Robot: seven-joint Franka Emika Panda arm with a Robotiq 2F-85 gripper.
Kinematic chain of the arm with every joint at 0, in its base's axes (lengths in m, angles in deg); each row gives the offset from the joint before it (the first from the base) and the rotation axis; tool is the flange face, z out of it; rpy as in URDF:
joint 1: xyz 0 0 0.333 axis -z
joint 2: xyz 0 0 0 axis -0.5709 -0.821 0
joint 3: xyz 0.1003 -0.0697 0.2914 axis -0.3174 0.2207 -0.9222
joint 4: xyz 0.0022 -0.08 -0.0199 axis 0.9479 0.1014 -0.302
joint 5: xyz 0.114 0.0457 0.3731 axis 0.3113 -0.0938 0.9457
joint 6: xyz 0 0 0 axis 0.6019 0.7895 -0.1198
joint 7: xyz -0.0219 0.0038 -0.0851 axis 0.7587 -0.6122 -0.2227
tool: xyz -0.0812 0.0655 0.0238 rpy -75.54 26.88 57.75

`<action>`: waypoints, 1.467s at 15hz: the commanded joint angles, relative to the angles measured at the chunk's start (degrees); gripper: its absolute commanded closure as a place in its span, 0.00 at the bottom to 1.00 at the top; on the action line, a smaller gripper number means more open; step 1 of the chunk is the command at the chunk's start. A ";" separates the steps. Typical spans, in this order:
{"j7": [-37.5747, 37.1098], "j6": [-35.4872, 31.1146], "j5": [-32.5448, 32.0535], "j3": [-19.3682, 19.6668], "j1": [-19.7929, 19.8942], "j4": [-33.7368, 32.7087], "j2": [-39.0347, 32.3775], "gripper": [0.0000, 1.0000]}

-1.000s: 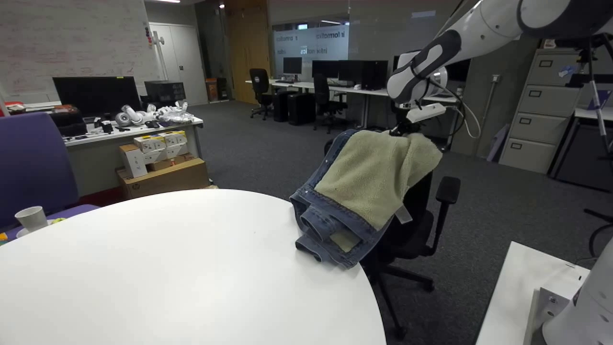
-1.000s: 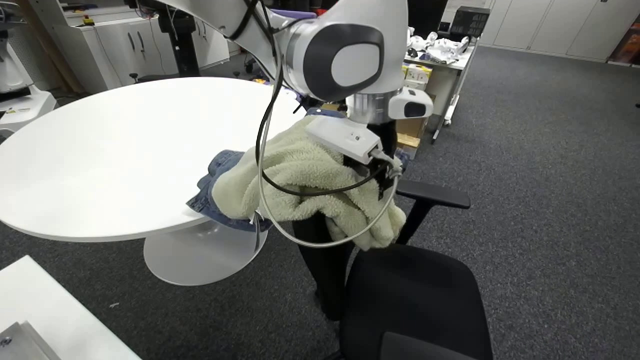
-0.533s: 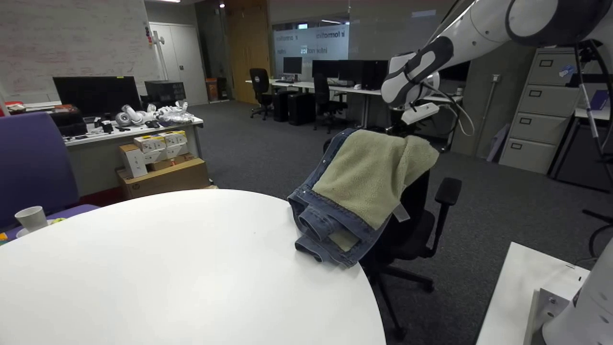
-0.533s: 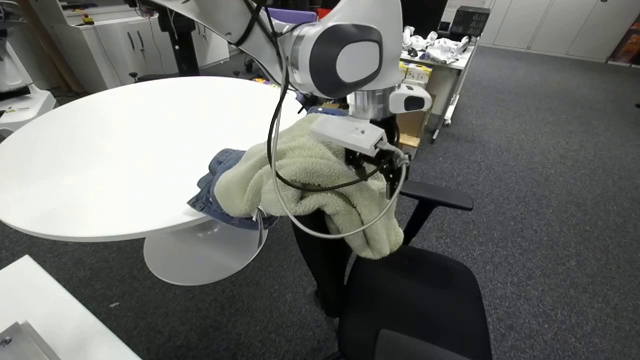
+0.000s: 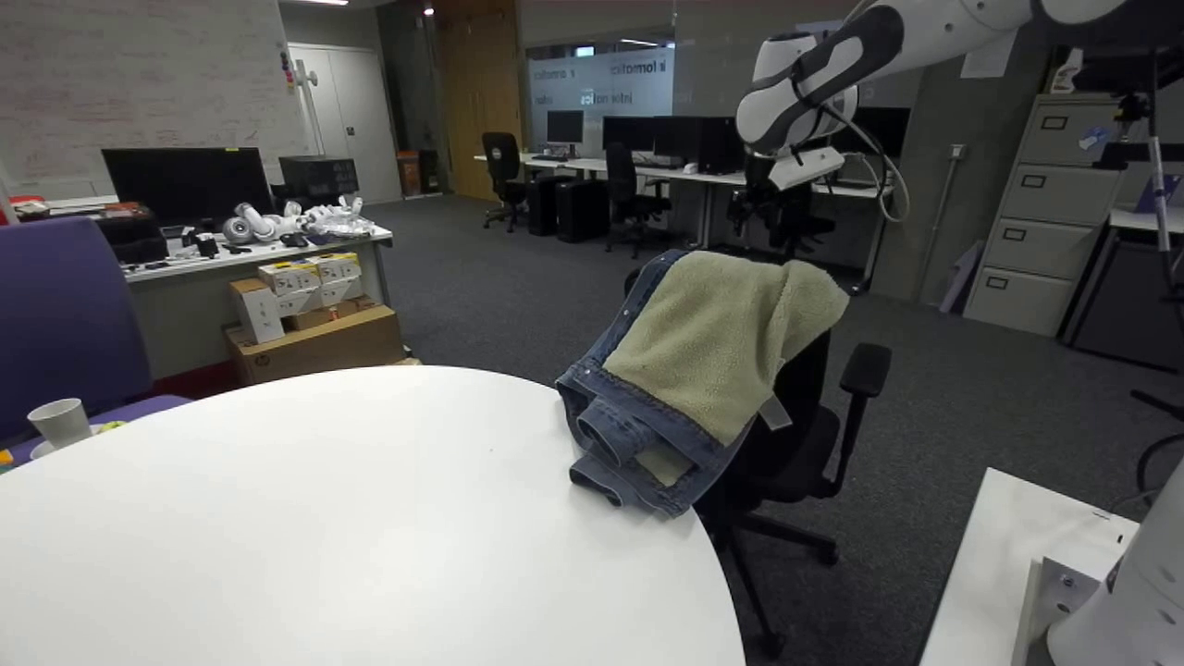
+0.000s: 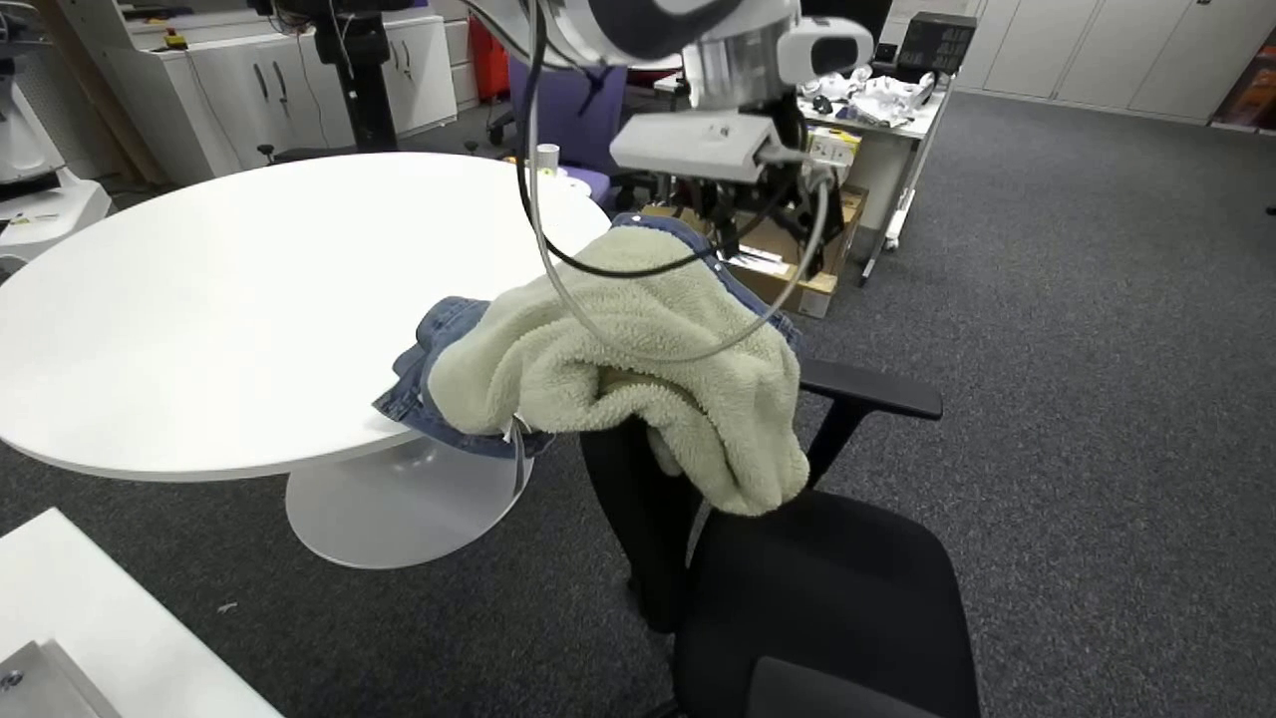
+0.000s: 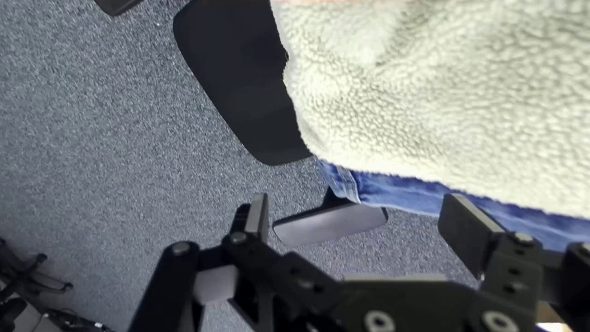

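Fingers (image 7: 258, 214) spread wide, our gripper (image 6: 773, 257) has come up off the jacket (image 5: 708, 333). So we hold nothing now: it lies over the chair (image 6: 827, 588) and, we think, the table (image 5: 324, 518).

this is an office: desktop monitors (image 5: 629, 132) stand on a long table (image 5: 731, 178), with a swivel chair (image 5: 501, 157), four-drawer filing cabinet (image 5: 1045, 211) and scribbled-on whiteboard (image 5: 148, 83) also in view.

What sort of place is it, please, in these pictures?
Probably an office, or perhaps a computer lab: there are black, flat, rectangular computer monitors, a tall, pale grey four-drawer filing cabinet and a large whiteboard with red handwriting.
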 commanded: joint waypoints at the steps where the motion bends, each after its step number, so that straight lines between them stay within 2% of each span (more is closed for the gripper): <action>1: 3.82 -2.46 2.42 -3.84 -1.18 6.49 9.59 0.00; 4: 6.55 -3.12 4.54 -8.05 -4.32 12.19 14.40 0.00; 7: 9.07 -2.68 8.10 -12.11 -8.15 17.16 15.67 0.00; 12: 11.06 -2.64 9.32 -17.82 -14.38 23.77 11.21 0.00; 17: 9.98 -1.89 6.90 -17.75 -14.93 24.24 1.57 0.00; 22: 11.41 -2.97 6.04 -14.92 -11.35 23.71 -3.97 0.00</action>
